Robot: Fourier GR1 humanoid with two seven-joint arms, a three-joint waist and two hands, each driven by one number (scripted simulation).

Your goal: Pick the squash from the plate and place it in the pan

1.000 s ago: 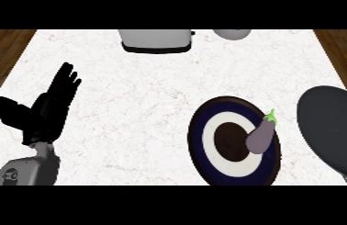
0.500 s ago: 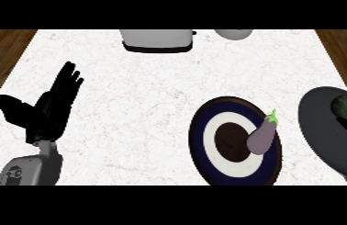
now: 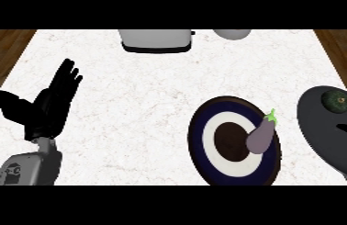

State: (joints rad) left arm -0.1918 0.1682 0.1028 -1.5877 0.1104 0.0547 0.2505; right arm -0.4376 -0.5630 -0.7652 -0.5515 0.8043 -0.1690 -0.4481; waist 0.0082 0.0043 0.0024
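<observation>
Pan [image 3: 318, 123] edged further in; left hand [image 3: 51, 104] rests open at left

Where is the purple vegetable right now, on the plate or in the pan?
On the plate: the vegetable lies across its right side, apart from the pan.

The plate [image 3: 200, 150] at lower right has dark blue, white and brown rings. On it lies a purple eggplant [image 3: 261, 137] (green stem). At right, a dark grey pan [image 3: 318, 127] holds a green squash [image 3: 336, 100]. The counter [image 3: 156, 91] is speckled white.
</observation>
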